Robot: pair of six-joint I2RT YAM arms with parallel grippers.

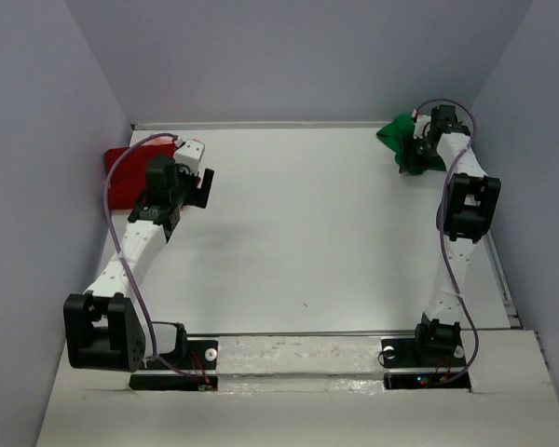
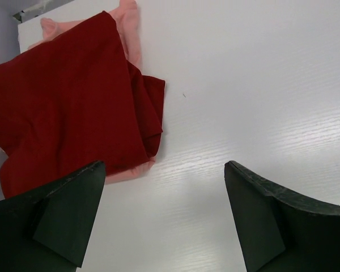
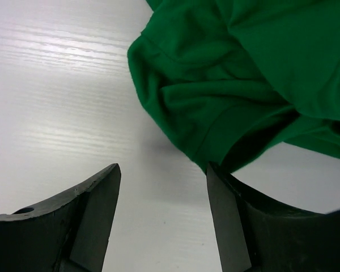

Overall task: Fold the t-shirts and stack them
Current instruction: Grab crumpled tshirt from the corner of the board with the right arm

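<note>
Right tool point(image 3: 163, 170) gapes, perhaps touching green shirt point(image 3: 226, 73); left tool point(image 2: 164, 165) beside red shirt point(image 2: 68, 107).

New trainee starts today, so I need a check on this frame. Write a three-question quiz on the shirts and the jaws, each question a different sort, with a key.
1. True or false: the dark red shirt lies on top of the salmon-pink shirt.
2. Where on the table is the green shirt? A) far right corner B) far left corner C) centre
3. Fill in: the left jaws and the right jaws both stand ____.
Key: 1 true; 2 A; 3 open.
</note>
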